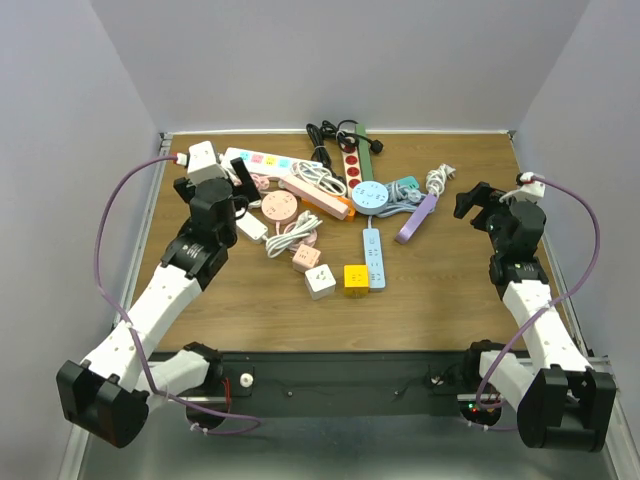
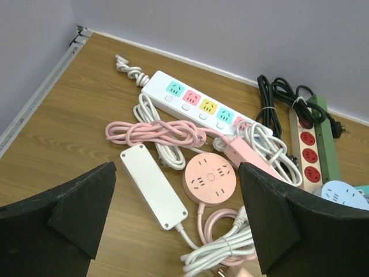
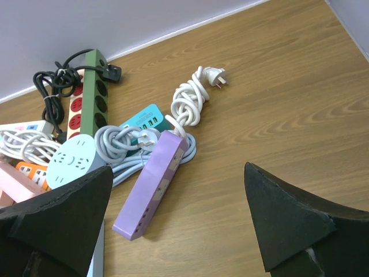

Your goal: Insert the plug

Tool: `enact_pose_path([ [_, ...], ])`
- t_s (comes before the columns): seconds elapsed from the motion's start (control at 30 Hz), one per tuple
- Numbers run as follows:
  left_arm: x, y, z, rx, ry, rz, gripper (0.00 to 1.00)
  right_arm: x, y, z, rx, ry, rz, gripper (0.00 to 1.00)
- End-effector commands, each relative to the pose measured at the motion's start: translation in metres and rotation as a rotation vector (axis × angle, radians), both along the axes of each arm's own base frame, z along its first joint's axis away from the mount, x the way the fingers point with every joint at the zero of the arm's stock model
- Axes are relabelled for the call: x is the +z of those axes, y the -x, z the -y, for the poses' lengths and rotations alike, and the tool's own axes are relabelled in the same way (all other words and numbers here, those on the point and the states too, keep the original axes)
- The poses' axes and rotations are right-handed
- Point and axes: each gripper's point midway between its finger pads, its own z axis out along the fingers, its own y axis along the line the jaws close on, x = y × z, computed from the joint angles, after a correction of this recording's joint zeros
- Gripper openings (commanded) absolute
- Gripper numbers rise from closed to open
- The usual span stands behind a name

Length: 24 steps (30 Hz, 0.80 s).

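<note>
Our left gripper (image 2: 177,193) stands wide open and holds nothing. Just ahead, between its fingers, lie a plain white strip (image 2: 153,186) and a round pink socket (image 2: 209,179). Our right gripper (image 3: 177,190) is likewise spread apart with nothing in it. Ahead of it lies a purple strip (image 3: 151,184), and farther ahead, slightly right, the white plug (image 3: 218,75) rests on the table (image 3: 277,86), at the end of its knotted cord (image 3: 187,104).

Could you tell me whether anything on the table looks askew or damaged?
Nothing looks damaged, but it is a jumble: the pink cord tangles with a white cable, and the purple strip lies over a pale cord.
</note>
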Motion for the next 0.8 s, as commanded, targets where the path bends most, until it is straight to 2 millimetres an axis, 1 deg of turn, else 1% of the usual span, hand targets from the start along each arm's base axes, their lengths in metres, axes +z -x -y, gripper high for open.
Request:
enact_pose_path([
  [0.0, 0.01, -0.004, 0.005, 0.004, 0.014, 0.019, 0.99, 0.014, -0.004, -0.002, 0.011, 0.012, 0.041, 1.0],
  [0.1, 0.002, -0.005, 0.011, -0.025, 0.013, 0.0, 0.99, 0.016, -0.006, -0.008, 0.051, 0.023, 0.041, 1.0],
  [0.17, -0.004, -0.006, 0.019, -0.064, 0.016, -0.011, 0.99, 0.012, -0.008, -0.014, 0.089, 0.024, 0.025, 1.0],
  [0.2, -0.01, -0.007, 0.025, -0.097, 0.018, -0.017, 0.99, 0.01, -0.01, -0.02, 0.122, 0.016, 0.015, 1.0],
  [0.23, -0.011, -0.008, 0.029, -0.112, 0.023, -0.018, 0.99, 0.007, -0.01, -0.023, 0.142, 0.009, -0.001, 1.0],
  [0.27, -0.013, -0.008, 0.031, -0.122, 0.029, -0.017, 0.99, 0.005, -0.01, -0.031, 0.179, 0.0, -0.015, 1.0],
  [0.37, -0.021, -0.008, 0.039, -0.161, 0.05, -0.014, 0.99, 0.0, -0.012, -0.046, 0.212, -0.013, -0.08, 1.0],
  [0.4, -0.023, -0.008, 0.042, -0.172, 0.054, -0.013, 0.99, -0.001, -0.011, -0.065, 0.257, -0.008, -0.095, 1.0],
  [0.43, -0.029, -0.008, 0.052, -0.223, 0.078, -0.012, 0.99, -0.004, -0.007, -0.097, 0.31, 0.012, -0.156, 1.0],
  [0.47, -0.029, -0.008, 0.052, -0.223, 0.083, -0.011, 0.99, -0.009, -0.009, -0.096, 0.297, 0.008, -0.171, 1.0],
  [0.5, -0.031, -0.008, 0.055, -0.235, 0.09, -0.013, 0.99, -0.009, -0.005, -0.12, 0.353, 0.004, -0.185, 1.0],
  [0.57, -0.038, -0.007, 0.059, -0.254, 0.093, -0.026, 0.99, -0.017, -0.003, -0.142, 0.397, -0.052, -0.25, 1.0],
  [0.6, -0.04, -0.006, 0.061, -0.259, 0.094, -0.029, 0.99, -0.019, 0.002, -0.16, 0.437, -0.058, -0.273, 0.98],
  [0.63, -0.046, -0.005, 0.061, -0.259, 0.09, -0.041, 0.99, -0.028, 0.007, -0.17, 0.449, -0.055, -0.322, 0.98],
  [0.67, -0.049, -0.004, 0.061, -0.26, 0.089, -0.045, 0.99, -0.022, 0.004, -0.176, 0.436, -0.04, -0.322, 0.98],
  [0.7, -0.05, -0.003, 0.063, -0.265, 0.094, -0.047, 0.99, -0.034, 0.011, -0.196, 0.478, -0.018, -0.367, 0.98],
  [0.73, -0.053, -0.002, 0.063, -0.267, 0.093, -0.053, 0.99, -0.037, 0.014, -0.205, 0.492, -0.01, -0.387, 0.98],
  [0.77, -0.059, 0.0, 0.065, -0.276, 0.091, -0.062, 0.99, -0.045, 0.02, -0.21, 0.498, -0.017, -0.432, 0.98],
])
